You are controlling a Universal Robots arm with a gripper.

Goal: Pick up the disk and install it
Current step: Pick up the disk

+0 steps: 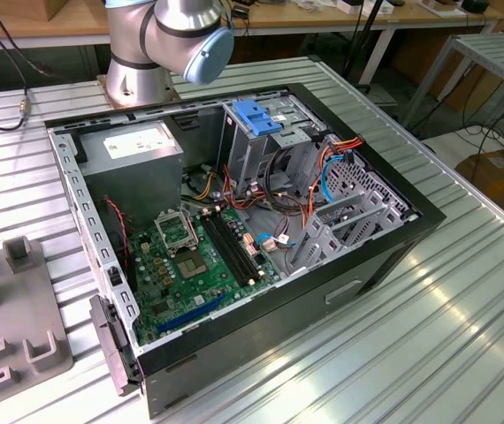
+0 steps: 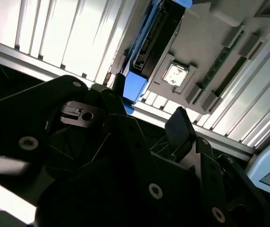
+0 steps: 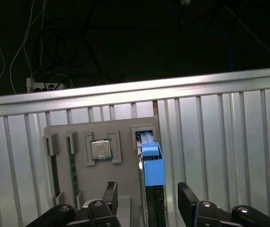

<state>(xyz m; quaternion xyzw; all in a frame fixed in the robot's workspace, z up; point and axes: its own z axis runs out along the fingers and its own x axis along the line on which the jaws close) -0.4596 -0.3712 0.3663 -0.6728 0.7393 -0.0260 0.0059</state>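
Exterior view: one open computer case [image 1: 234, 221] on the slatted worktop [image 1: 464, 309]; the print on its white sticker [image 1: 133, 141] is unreadable.
Second wrist view: one blue-framed disk [image 2: 136, 87] stands in a grey holder [image 2: 211, 52].
First wrist view: my gripper [image 3: 148, 191] is open, two fingers [image 3: 110, 194] astride the disk, one processor chip [image 3: 101, 150] beside it.

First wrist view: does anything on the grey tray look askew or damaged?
Nothing stands out. The disk stands on edge in its slot of the grey tray, and the gripper is open near it.
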